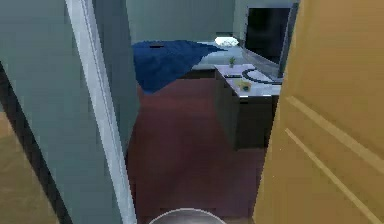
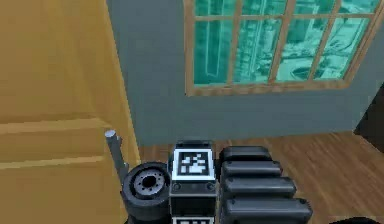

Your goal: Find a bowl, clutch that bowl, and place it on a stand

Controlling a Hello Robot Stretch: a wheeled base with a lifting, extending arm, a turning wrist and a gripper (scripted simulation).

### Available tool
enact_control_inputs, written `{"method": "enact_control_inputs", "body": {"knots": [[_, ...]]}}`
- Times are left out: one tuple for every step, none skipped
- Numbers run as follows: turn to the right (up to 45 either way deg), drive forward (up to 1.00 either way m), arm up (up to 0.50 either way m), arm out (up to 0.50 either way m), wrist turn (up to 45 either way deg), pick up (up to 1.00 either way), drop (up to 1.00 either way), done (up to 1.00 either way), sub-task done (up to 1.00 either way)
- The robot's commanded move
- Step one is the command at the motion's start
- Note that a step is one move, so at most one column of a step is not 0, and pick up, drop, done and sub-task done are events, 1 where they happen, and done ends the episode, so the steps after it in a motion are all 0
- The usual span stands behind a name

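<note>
Through a doorway in the forward view, a pale pillow rests on a bed at the far end of the room. Nearer, on the right, stands a dark low stand point(image 1: 252, 112) with a light top; on it lie a thin dark curved thing point(image 1: 259, 76) and a small yellowish thing point(image 1: 244, 86). In the arm side view the arm's dark segments point(image 2: 256, 184) and a white marked square point(image 2: 194, 165) sit at the bottom edge. Left of the square is the gripper's dark body point(image 2: 148, 188). Its far end is not clear, so I cannot tell whether it holds anything.
A pale door frame point(image 1: 98, 100) fills the forward view's left and a yellow door point(image 1: 325, 140) its right, leaving a narrow gap onto dark red floor point(image 1: 180, 140). A bed with a blue blanket point(image 1: 165, 60) lies ahead. A yellow door point(image 2: 55, 110) and a window point(image 2: 280, 45) are beside the arm.
</note>
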Motion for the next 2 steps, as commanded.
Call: {"method": "enact_control_inputs", "body": {"knots": [[0.0, 1.00, 0.00, 0.00, 0.0, 0.00, 0.00, 0.00, 0.00], [0.0, 1.00, 0.00, 0.00, 0.0, 0.00, 0.00, 0.00, 0.00]]}}
